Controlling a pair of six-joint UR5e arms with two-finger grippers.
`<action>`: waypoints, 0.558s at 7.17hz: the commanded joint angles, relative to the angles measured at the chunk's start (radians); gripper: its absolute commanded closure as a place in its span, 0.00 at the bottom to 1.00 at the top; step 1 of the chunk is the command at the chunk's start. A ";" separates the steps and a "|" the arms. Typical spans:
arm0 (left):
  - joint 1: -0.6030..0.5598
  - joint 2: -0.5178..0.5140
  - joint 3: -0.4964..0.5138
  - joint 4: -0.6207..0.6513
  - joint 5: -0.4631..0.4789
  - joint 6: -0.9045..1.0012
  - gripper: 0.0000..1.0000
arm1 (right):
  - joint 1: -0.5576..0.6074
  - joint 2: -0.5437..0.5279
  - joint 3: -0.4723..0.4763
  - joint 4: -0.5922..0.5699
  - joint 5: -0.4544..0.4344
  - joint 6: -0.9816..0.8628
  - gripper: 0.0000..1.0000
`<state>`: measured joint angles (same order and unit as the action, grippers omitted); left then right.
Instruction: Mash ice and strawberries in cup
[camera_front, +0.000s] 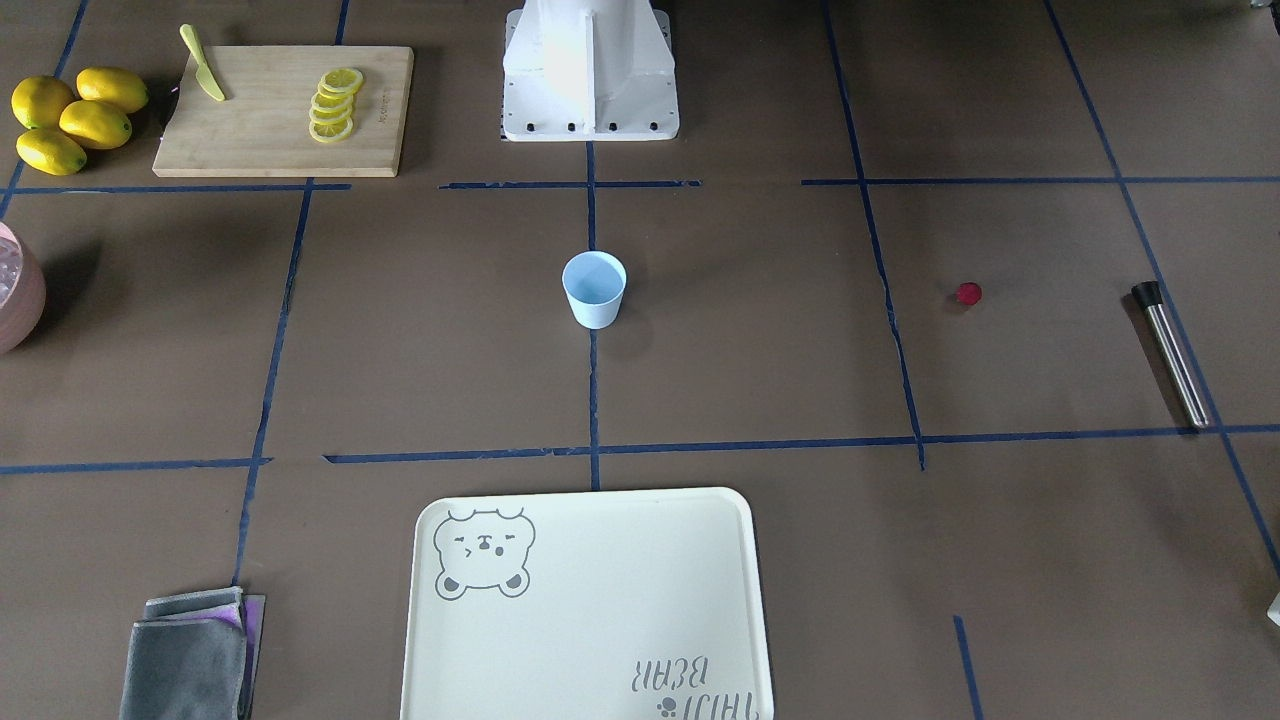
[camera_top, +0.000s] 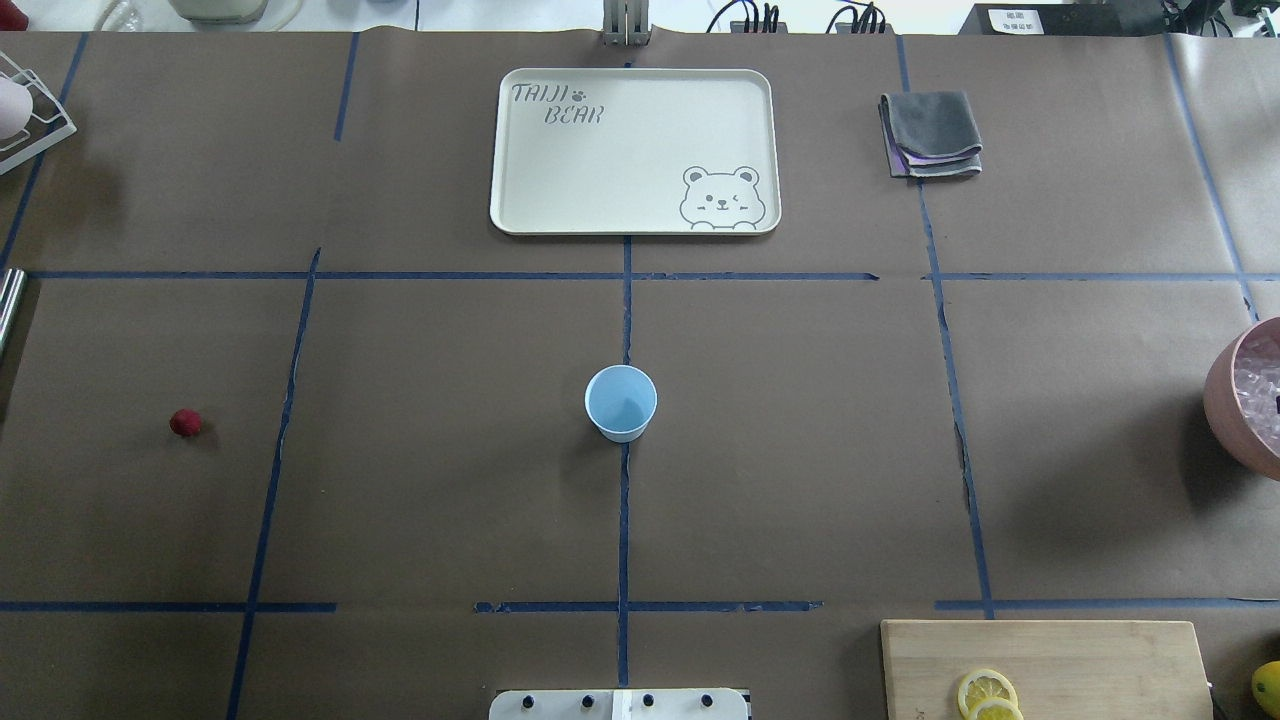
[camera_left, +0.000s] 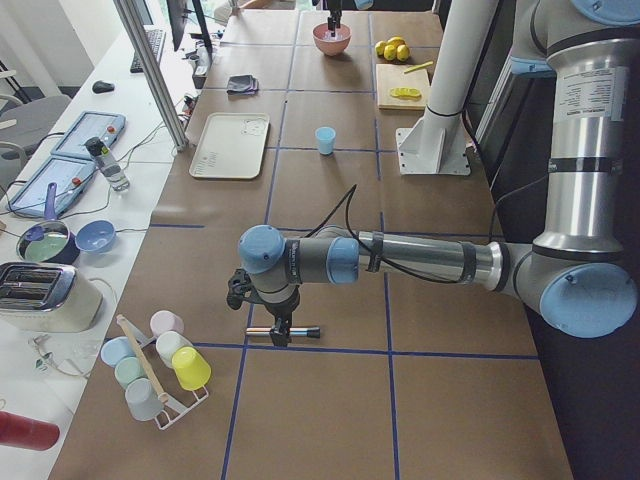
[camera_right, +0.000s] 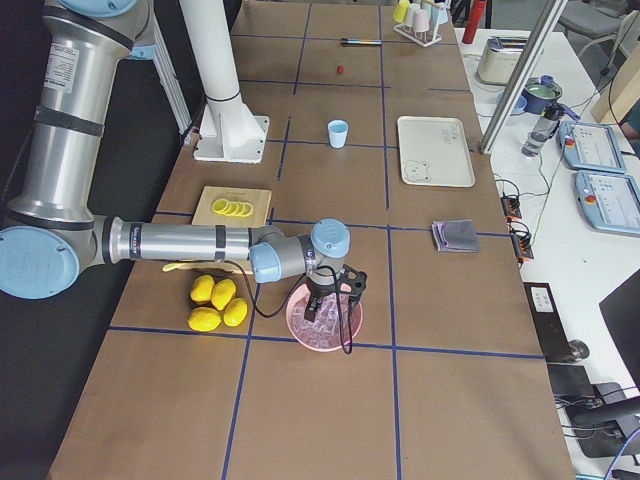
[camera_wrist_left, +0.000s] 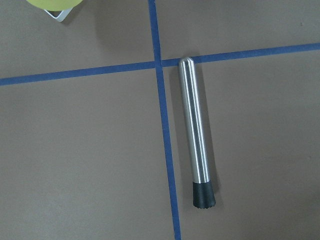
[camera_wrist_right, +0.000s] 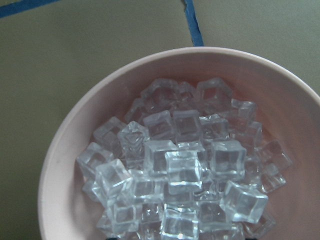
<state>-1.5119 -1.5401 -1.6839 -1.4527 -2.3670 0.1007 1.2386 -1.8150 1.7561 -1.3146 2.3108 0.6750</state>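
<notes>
The light blue cup (camera_front: 594, 288) stands upright at the middle of the table (camera_front: 760, 350), on a blue tape line (camera_front: 593, 400) that runs straight out from the robot's base.

Well apart from the cup, toward the robot's left, a small dark red strawberry piece (camera_front: 968, 293) lies on the bare table. Farther from the cup on that same side lies a steel rod (camera_wrist_left: 196, 135) with a black rubber tip, flat beside a crossing of tape lines. The left hand (camera_left: 283, 335) hangs high over this rod. Its wrist camera looks down on the rod without showing the fingers, but this hand is wide open.

Far from the cup on the robot's right stands a pink bowl (camera_wrist_right: 65, 165) heaped with clear cubes of ice (camera_wrist_right: 180, 165). The right hand (camera_right: 333, 300) hangs over the bowl's mouth, close above the ice. It is wide open too.

Beyond the cup, away from the robot, lies a cream tray (camera_front: 590, 620) printed with a bear, and a folded grey cloth (camera_front: 190, 655) lies to the robot's right of it. On the robot's side of the cup, to the right, a wooden cutting board (camera_front: 270, 130) carries a row of lemon slices (camera_front: 335, 103) and a yellow-green knife (camera_front: 203, 63). Four whole lemons (camera_front: 75, 118) lie just beside the board.
</notes>
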 joint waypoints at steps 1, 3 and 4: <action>0.001 0.000 -0.003 0.000 0.000 0.000 0.00 | -0.001 0.011 -0.009 0.003 -0.001 0.035 0.12; -0.001 0.000 -0.005 0.000 0.000 0.000 0.00 | -0.008 0.011 -0.017 0.003 -0.001 0.035 0.13; -0.001 0.000 -0.007 -0.001 -0.001 0.000 0.00 | -0.014 0.013 -0.017 0.003 0.001 0.037 0.14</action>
<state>-1.5123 -1.5401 -1.6891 -1.4530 -2.3673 0.1008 1.2313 -1.8038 1.7408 -1.3117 2.3105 0.7096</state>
